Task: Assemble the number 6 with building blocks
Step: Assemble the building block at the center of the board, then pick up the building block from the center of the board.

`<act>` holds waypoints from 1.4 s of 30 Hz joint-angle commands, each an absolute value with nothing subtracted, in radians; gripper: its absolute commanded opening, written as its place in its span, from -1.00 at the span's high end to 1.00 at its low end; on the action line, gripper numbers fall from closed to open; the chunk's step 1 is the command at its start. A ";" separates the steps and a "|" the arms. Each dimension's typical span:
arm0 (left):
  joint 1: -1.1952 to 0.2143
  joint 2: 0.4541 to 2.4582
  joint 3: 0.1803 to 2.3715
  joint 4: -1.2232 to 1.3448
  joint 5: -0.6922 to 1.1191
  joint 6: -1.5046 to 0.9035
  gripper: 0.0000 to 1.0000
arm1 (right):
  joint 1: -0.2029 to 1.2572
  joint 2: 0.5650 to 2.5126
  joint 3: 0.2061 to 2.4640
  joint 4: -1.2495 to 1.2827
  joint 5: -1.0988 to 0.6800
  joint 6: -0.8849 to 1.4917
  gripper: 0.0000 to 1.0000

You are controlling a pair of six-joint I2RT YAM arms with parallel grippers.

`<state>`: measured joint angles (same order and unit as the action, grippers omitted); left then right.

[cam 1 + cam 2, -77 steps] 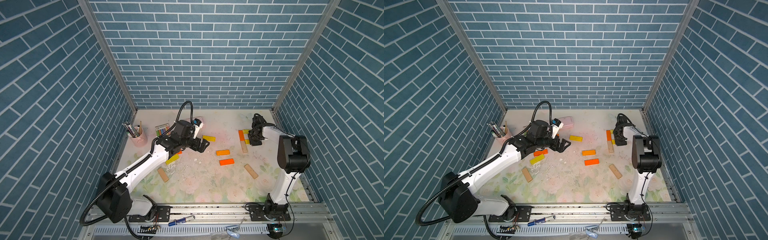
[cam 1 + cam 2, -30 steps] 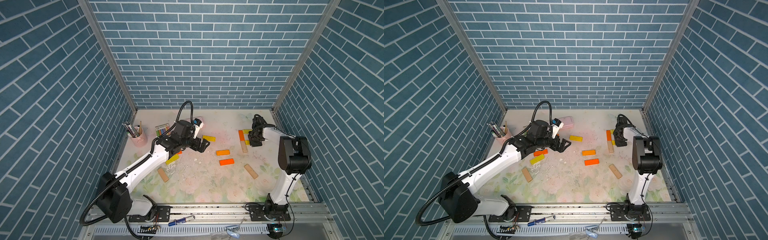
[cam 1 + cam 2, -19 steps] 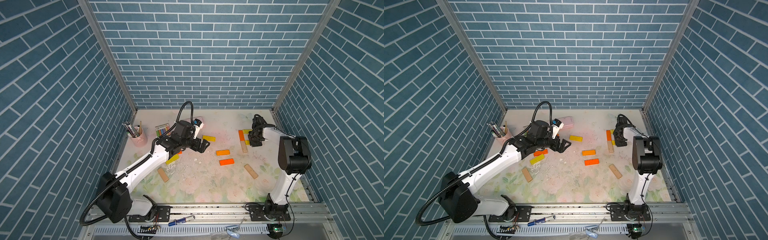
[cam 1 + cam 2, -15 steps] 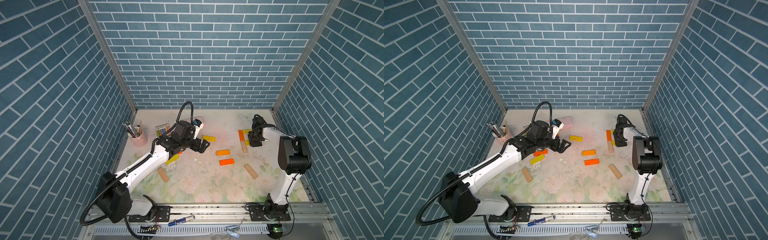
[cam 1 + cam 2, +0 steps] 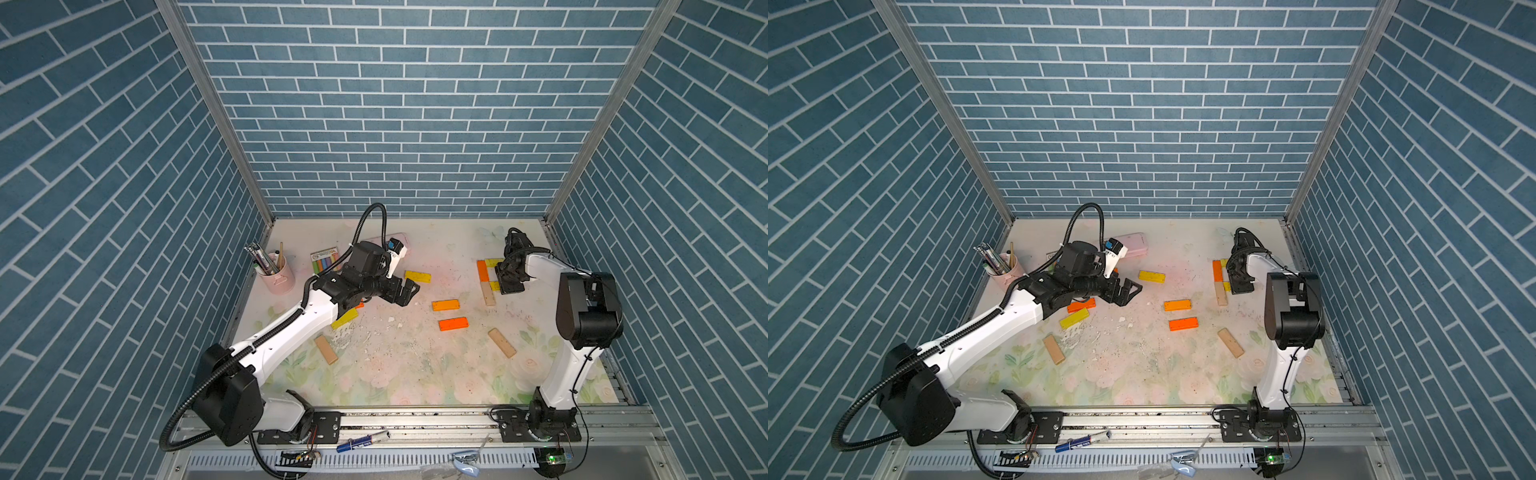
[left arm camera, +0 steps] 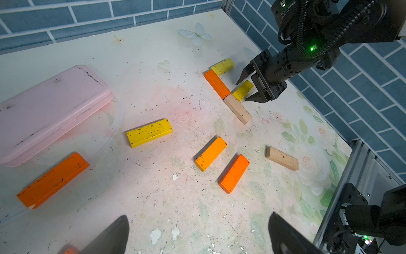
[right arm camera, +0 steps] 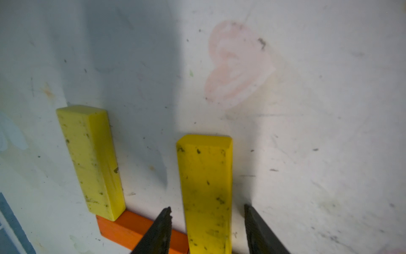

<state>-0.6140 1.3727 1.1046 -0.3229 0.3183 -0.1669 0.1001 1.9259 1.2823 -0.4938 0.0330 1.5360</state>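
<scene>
Near the right wall an orange block (image 5: 482, 271), a tan block (image 5: 488, 294) and a yellow block (image 5: 494, 262) lie joined as part of a figure. A second yellow block (image 7: 204, 167) lies flat, one end against the tan one. My right gripper (image 7: 207, 207) straddles it, open, with a gap on each side. Loose blocks lie mid-table: yellow (image 5: 417, 276), amber (image 5: 445, 305), orange (image 5: 453, 324), tan (image 5: 502, 343). My left gripper (image 6: 197, 216) hovers open and empty over bare table, left of centre (image 5: 405, 293). More blocks lie by its arm: yellow (image 5: 1074, 319), orange (image 5: 1080, 306), tan (image 5: 1054, 350).
A pink case (image 5: 1133, 244) lies at the back behind the left wrist. A pink cup of pens (image 5: 276, 276) and a chalk pack (image 5: 325, 260) stand at the back left. White flakes (image 5: 353, 336) litter the mat. Brick walls close three sides.
The right gripper's jaws have spread apart and let go of the yellow block, which stays on the table. Neither arm has shifted noticeably.
</scene>
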 commanded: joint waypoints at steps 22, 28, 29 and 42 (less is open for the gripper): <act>-0.621 1.360 1.103 -0.342 0.286 -0.140 -0.99 | 0.255 1.398 0.975 -0.855 -0.041 0.473 -0.13; -0.621 1.365 1.100 -0.336 0.284 -0.141 -0.99 | 0.314 1.415 0.908 -0.869 -0.008 0.433 -0.13; -0.621 1.364 1.100 -0.336 0.284 -0.140 -0.99 | 0.317 1.422 0.908 -0.884 0.013 0.428 -0.13; -0.621 1.371 1.095 -0.331 0.285 -0.137 -0.99 | 0.330 1.527 0.910 -0.891 0.029 0.402 -0.15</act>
<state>-0.6151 1.3727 1.1046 -0.3382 0.2924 -0.1452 0.3237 1.5066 0.9066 -0.8566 -0.0051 0.4366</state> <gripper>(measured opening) 0.994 0.573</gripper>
